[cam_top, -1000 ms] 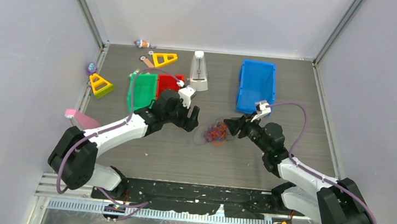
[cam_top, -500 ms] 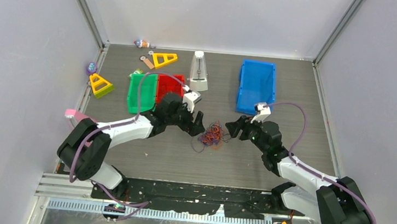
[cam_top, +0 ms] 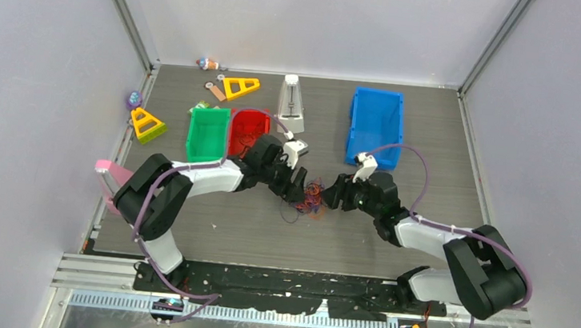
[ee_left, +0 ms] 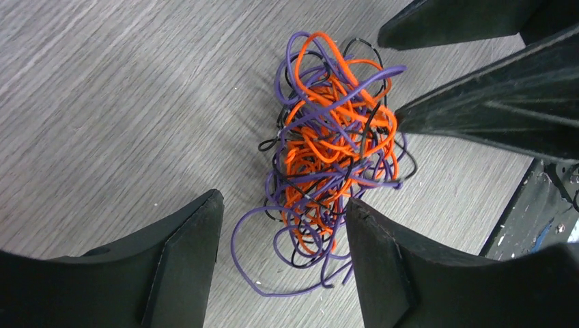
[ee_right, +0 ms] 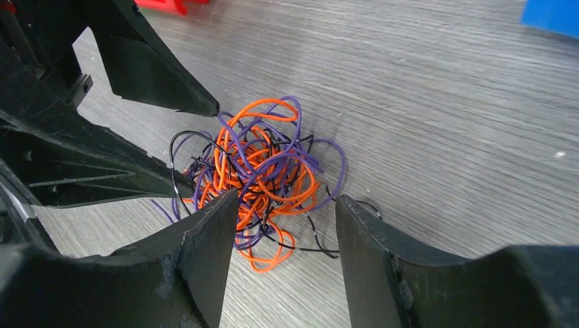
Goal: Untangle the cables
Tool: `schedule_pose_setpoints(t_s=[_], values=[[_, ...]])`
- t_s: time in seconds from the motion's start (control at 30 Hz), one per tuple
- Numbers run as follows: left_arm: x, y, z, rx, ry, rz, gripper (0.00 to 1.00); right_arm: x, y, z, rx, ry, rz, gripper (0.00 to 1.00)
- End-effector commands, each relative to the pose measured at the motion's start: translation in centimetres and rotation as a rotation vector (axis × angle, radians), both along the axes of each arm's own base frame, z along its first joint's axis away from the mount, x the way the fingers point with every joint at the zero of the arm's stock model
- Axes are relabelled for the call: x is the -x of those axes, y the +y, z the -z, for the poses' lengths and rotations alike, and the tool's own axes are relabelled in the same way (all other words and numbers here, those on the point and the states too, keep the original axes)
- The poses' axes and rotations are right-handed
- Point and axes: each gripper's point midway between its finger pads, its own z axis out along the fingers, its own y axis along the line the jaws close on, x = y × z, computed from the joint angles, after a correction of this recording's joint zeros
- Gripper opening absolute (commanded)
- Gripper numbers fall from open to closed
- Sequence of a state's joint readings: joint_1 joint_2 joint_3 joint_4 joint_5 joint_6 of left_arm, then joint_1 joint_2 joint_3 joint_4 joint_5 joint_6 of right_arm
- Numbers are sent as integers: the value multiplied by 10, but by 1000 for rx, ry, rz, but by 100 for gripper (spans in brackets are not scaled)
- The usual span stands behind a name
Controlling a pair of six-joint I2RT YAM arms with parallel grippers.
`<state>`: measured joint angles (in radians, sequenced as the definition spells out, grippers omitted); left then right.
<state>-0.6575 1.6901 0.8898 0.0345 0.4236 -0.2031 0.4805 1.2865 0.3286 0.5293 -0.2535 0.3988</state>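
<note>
**A:** From above, where's the tangle?

**B:** The clump of thin orange, purple and black cables (cam_top: 313, 193) lies on the grey wood-grain table (cam_top: 249, 228), near its middle. The left gripper (cam_top: 298, 189) and right gripper (cam_top: 334, 196) face each other across it. A green plastic bin (cam_top: 208, 134) and a red plastic bin (cam_top: 248, 125) stand behind the left arm, and a blue plastic bin (cam_top: 375, 124) behind the right.

**A:** And the left wrist view?

**B:** The left gripper (ee_left: 283, 203) has its jaws wide apart, straddling the near end of the cables (ee_left: 334, 137). One black finger (ee_left: 382, 266) touches the outer loops and the other stands clear. The right gripper (ee_left: 388, 76) points in from the far side, one tip against the clump.

**A:** The right wrist view?

**B:** The right gripper (ee_right: 287, 199) is also spread wide, closed on nothing. One finger (ee_right: 205, 253) overlaps the edge of the cables (ee_right: 259, 164). The left gripper (ee_right: 201, 147) comes in opposite, jaws parted, tips at the strands.
</note>
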Motion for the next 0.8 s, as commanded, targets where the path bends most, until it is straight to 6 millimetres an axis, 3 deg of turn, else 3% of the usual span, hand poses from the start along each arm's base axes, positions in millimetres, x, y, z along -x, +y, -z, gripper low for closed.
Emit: schedule_pose_setpoints(t_s=[0.0,0.23,0.43,0.5,0.63,0.77], values=[[1,-14,-9,42,32,42,64,-8,26,-22,-61,-39,-78,60],[3,-19,-6,55,71,51,50,-9,48,-13,-45,7,-138,59],[1,-19,-12,58,50,43,0,-17,42,-17,-16,-12,-86,12],[-4,-13,-19,53,-7,9,0,-25,30,-21,15,-36,-9,6],[-16,3,-28,39,-98,-81,0,-33,6,-23,67,-56,124,5],[-32,32,-32,8,-156,-233,0,-44,-36,-29,139,-92,348,5]])
